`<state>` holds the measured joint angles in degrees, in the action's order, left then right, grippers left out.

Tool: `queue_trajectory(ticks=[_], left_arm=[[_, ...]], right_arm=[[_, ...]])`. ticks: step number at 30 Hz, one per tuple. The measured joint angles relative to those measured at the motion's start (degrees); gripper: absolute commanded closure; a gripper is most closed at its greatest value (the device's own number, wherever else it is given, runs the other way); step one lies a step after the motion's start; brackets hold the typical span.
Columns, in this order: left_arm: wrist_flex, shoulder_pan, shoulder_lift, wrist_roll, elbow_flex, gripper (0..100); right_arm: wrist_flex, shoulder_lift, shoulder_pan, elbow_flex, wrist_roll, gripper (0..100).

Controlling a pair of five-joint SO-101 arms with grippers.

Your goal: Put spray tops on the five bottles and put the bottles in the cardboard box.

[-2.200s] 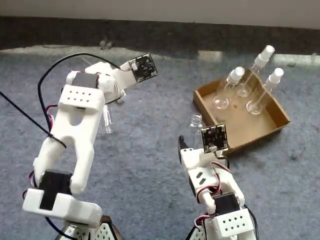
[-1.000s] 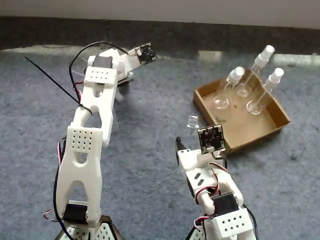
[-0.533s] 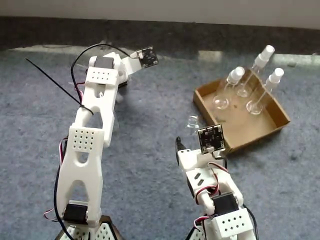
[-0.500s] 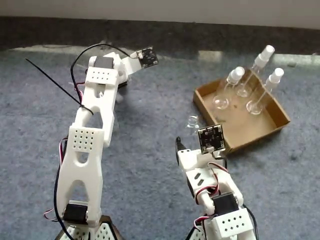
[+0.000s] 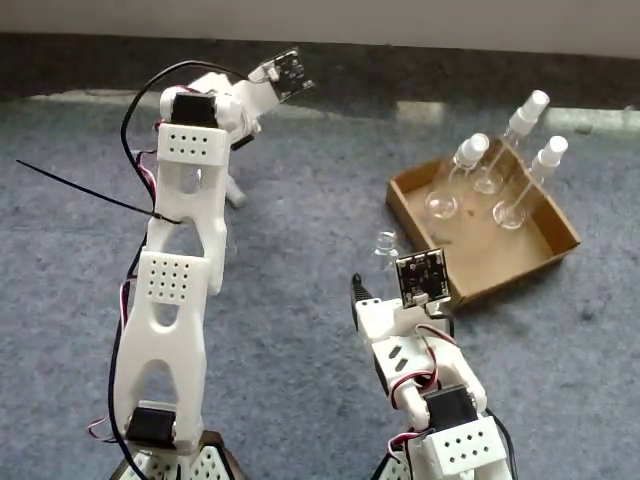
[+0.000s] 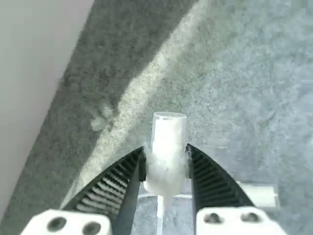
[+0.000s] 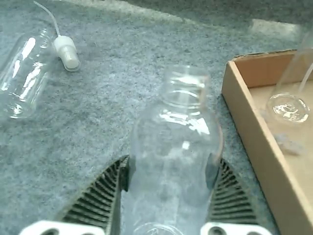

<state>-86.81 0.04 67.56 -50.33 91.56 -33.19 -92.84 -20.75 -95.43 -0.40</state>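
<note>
My left gripper (image 6: 165, 151) is shut on a white spray top (image 6: 168, 127), whose thin tube hangs down between the fingers. In the high view the left arm (image 5: 185, 230) stretches toward the far edge of the carpet. My right gripper (image 7: 171, 170) is shut on a clear bottle (image 7: 173, 142) with an open neck. That bottle (image 5: 385, 243) stands upright just left of the cardboard box (image 5: 540, 255). Three bottles with spray tops (image 5: 470, 155) (image 5: 525, 115) (image 5: 548, 158) stand in the box. Another clear bottle (image 7: 24, 73) lies on the carpet with a spray top (image 7: 66, 51) beside its mouth.
The grey carpet (image 5: 310, 200) between the left arm and the box is open room. A dark strip and a pale wall (image 5: 400, 20) run along the far edge. The box's near wall (image 7: 254, 122) stands close beside the held bottle.
The left arm has unfolded and stretched toward the far edge, carrying the spray top away from the lying bottle. The right arm and its bottle have stayed almost still.
</note>
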Motion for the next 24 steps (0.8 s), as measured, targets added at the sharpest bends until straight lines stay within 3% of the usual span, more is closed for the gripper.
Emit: queue_trajectory(ticks=[8, 15, 19, 24], left_arm=[[-13.89, 1.49, -8.0, 2.46, 0.53, 100], [-14.68, 1.49, -16.97, 17.58, -0.35, 100], [-14.68, 2.2, -23.56, 18.46, -9.93, 100], [-14.68, 5.71, -35.6, 18.81, -30.68, 100]], right_arm=[[0.0, 0.0, 0.0, 0.0, 0.0, 87.2], [0.0, 0.0, 0.0, 0.0, 0.0, 87.2], [0.0, 0.0, 0.0, 0.0, 0.0, 87.2], [0.0, 0.0, 0.0, 0.0, 0.0, 87.2]])
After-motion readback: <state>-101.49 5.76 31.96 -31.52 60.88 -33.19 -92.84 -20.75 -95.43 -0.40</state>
